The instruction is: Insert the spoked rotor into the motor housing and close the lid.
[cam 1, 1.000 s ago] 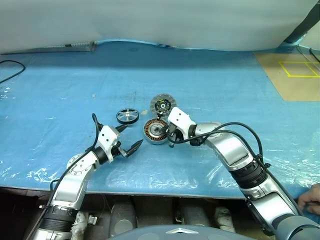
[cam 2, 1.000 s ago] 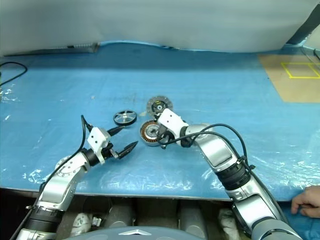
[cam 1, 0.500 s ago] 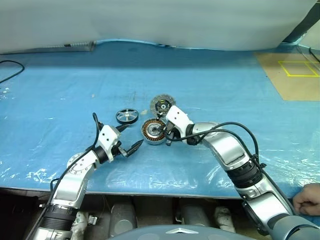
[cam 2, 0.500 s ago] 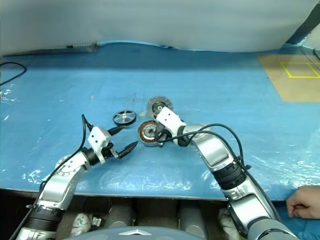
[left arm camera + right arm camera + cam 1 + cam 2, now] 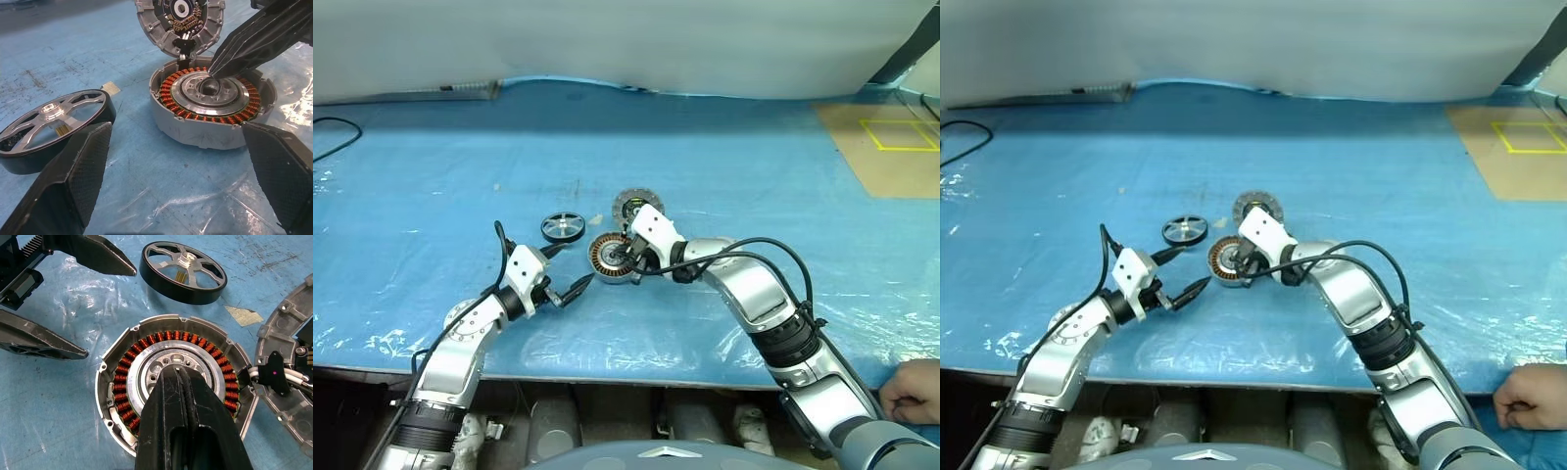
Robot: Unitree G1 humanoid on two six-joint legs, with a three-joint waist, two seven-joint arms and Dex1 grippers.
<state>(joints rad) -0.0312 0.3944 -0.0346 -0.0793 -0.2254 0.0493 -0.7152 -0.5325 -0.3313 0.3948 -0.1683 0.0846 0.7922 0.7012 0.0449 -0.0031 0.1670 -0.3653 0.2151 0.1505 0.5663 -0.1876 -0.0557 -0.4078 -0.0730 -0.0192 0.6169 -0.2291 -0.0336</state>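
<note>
Silver arm links, black joint bands; white wrist blocks; black cable loops; black tapered fingers (image 5: 80, 169), textured pads

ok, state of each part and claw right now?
Rotor: flat on the table, not inserted.
Housing: open, windings exposed, centre empty.
Lid: off, propped against the housing's rim.
Left claw: open, holding nothing.
Right claw: shut, tips in the housing's centre.

Blue plastic sheet (image 5: 724, 157) covers the table; a person's hand (image 5: 1528, 401) rests at its near edge.
</note>
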